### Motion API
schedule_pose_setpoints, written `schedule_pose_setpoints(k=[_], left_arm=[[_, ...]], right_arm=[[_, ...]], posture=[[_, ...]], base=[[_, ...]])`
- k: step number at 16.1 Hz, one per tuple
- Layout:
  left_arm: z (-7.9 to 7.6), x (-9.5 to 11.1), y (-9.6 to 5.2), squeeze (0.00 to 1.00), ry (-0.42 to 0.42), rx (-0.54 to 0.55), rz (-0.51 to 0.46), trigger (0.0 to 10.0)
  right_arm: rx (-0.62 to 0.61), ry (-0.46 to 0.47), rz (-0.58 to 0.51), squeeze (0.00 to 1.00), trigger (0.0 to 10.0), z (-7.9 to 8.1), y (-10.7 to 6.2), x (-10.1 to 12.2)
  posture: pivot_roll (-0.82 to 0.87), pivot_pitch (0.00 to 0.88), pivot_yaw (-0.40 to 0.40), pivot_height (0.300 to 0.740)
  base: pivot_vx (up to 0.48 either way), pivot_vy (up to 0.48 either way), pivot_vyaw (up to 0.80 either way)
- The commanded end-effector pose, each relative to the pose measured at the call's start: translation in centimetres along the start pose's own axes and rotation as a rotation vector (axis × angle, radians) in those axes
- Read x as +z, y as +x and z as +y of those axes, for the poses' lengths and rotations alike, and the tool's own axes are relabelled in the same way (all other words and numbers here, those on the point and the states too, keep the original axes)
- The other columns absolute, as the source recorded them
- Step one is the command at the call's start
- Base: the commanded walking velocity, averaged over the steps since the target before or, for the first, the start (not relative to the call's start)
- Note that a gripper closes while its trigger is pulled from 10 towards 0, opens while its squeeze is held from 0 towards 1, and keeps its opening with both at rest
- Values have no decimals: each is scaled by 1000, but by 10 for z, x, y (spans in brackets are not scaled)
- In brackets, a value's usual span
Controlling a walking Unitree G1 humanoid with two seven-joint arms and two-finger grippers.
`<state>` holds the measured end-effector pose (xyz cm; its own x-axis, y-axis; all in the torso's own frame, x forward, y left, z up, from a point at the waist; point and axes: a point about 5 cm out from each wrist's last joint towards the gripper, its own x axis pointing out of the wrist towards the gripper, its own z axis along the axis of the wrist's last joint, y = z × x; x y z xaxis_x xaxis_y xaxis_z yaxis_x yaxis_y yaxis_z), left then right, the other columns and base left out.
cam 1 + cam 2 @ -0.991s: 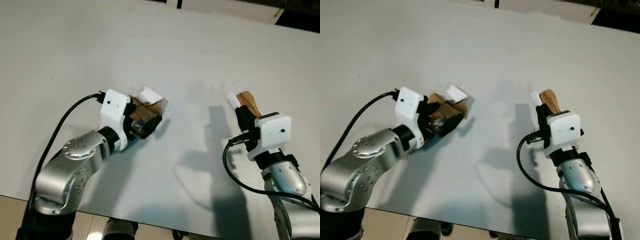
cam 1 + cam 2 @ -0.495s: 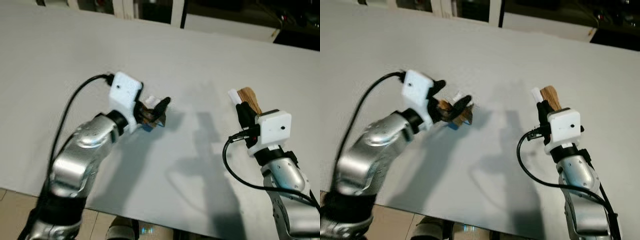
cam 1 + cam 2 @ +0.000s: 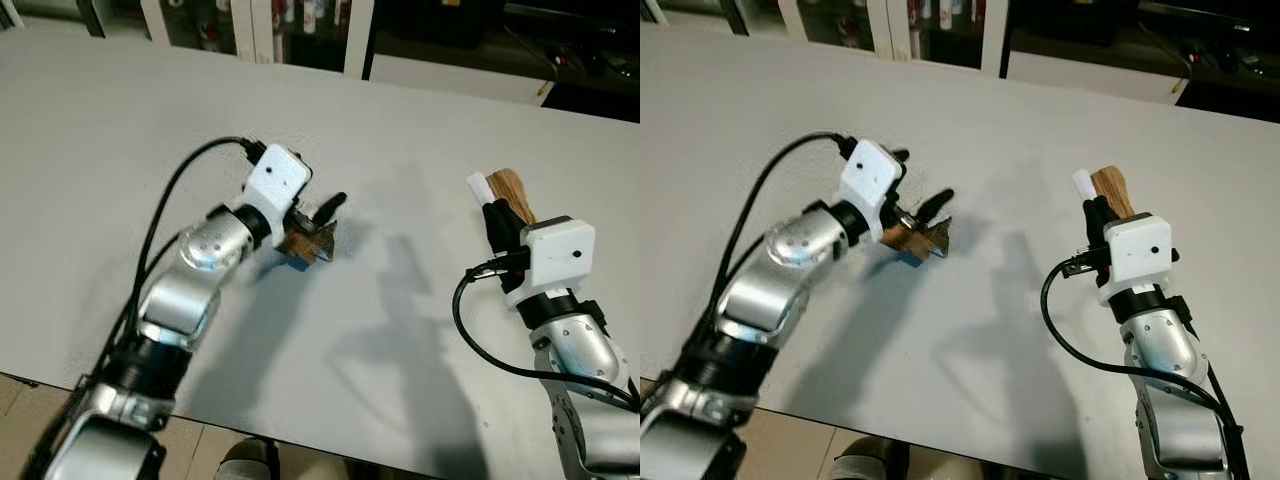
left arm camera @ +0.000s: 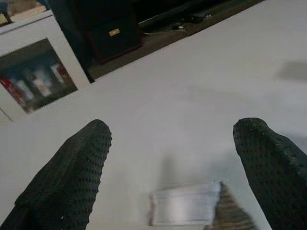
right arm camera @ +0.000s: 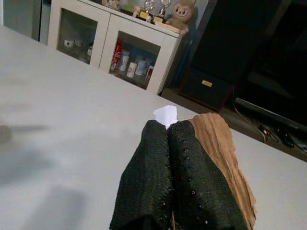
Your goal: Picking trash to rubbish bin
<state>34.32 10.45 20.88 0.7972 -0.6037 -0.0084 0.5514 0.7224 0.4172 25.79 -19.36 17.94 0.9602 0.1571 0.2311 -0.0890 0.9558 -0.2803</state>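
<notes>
Right gripper point(image 3: 1099, 215) is sitting nearest, toward the desk's point(image 3: 100, 150) near right corner, fingers pinched closed on a brown paper scrap point(image 3: 1110, 190) with a white bit at its tip; wrist view is showing the scrap point(image 5: 220, 153) clamped beside the closed fingers point(image 5: 172, 182), raised off the surface; that piece is looking secure.

Left gripper point(image 3: 318, 222) is working nearer the desk's middle, well in from the near edge; its fingers are spread apart, straddling a crumpled brown wrapper point(image 3: 303, 245) with a blue bit underneath; wrist view is showing both pads point(image 4: 67, 177) wide, with a white-and-brown corner of the wrapper point(image 4: 201, 211) lying low between them; nothing is being gripped on that side yet.

Judgement: step in hand is grabbing the wrapper with the left; doing it well means lowering until the pads are flanking the thickest crumpled part, not the thin white flap, then closing fully before lifting; wrapper is looking light and springy, so a shallow pinch is risking a slip or pushing it across the desk; keep the right clamp shut meanwhile.

Beyond the desk's far edge, white cabinets point(image 3: 250, 20) and dark furniture are standing; no bin I can make out.
</notes>
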Motion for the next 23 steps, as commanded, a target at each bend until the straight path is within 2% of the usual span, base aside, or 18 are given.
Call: schedule_pose_setpoints(k=[1, 4, 7, 11, 14, 17, 19, 21, 23], left_arm=[[-3, -3, 3, 0, 34, -32, 11, 10000], [-1, -11, 7, 0, 115, -71, 25, 10000], [-3, -12, 10, 0, 123, -139, 31, 10000], [-2, -19, 11, 0, 185, -202, 65, 10000], [-3, -27, 9, 0, 266, -285, 109, 10000], [3, -25, 11, 0, 320, -297, 101, 10000], [10, -22, 11, 0, 316, -287, 97, 10000], [8, -28, 8, 0, 358, -348, 118, 10000], [7, -32, 9, 0, 374, -360, 123, 10000]], right_arm=[[-24, -21, 5, 0, 10000, -6, -3, -2], [-31, -22, 3, 0, 10000, -7, -3, -1], [-36, -24, 1, 0, 10000, -8, -2, -1], [-42, -26, 0, 0, 10000, -8, -2, -1], [-46, -27, -1, 0, 10000, -9, -3, -1], [-50, -27, -2, 0, 10000, -9, -3, -1], [-52, -27, -3, 0, 10000, -9, -2, -1], [-51, -27, -5, 0, 10000, -9, -2, -1], [-52, -27, -6, 0, 10000, -9, -1, -1]], posture=[[224, 134, -29, 740], [221, 132, -26, 740], [218, 129, -23, 740], [214, 126, -19, 740], [213, 125, -18, 740], [212, 124, -16, 740], [213, 122, -15, 740], [213, 122, -15, 740], [216, 121, -18, 740]], base=[[0, 0, 0], [0, 0, 0], [0, 0, 0], [0, 0, 0], [0, 0, 0], [0, 0, 0], [0, 0, 0], [0, 0, 0], [0, 0, 0]])
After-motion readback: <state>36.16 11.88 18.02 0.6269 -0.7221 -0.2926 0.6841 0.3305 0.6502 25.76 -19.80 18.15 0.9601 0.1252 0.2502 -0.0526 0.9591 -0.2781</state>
